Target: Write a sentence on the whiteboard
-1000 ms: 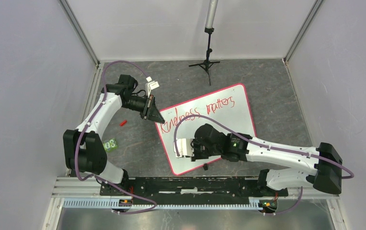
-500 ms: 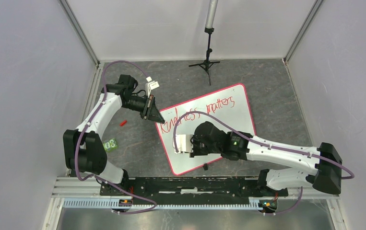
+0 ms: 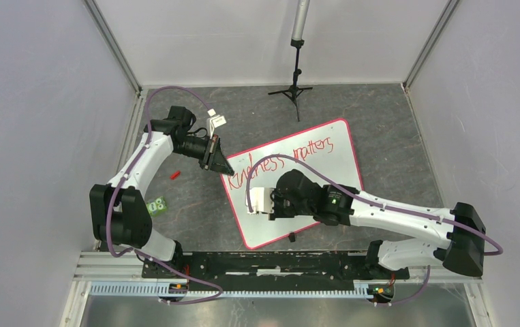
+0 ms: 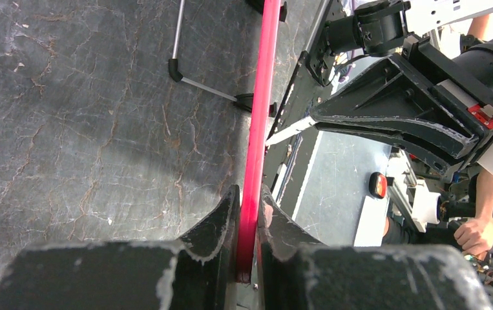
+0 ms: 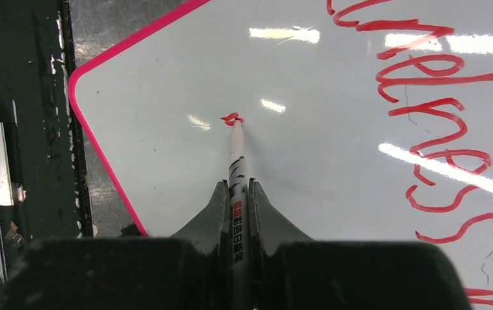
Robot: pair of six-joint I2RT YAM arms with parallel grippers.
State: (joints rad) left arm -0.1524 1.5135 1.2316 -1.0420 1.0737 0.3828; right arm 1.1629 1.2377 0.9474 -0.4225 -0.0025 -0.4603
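The whiteboard (image 3: 328, 178) lies tilted on the dark table, white with a red-pink rim. The sentence (image 3: 281, 158) runs along its upper part in red, reading about "Kindness matters". My left gripper (image 3: 224, 167) is shut on the board's upper-left rim; in the left wrist view the rim (image 4: 260, 97) runs between the jaws of the left gripper (image 4: 249, 190). My right gripper (image 5: 237, 184) is shut on a white marker (image 5: 236, 161). The marker's tip touches the board (image 5: 166, 77) at a small fresh red mark (image 5: 232, 118) below the red words (image 5: 437, 116).
A small red cap (image 3: 174, 174) and a green item (image 3: 156, 205) lie left of the board. A black tripod stand (image 3: 294, 87) is at the back. A small black piece (image 3: 291, 237) sits at the board's near edge, just beyond the black base rail (image 3: 277, 262).
My right gripper has shifted a little away from the near edge with the marker, toward the written line. The left gripper and the board have not moved.
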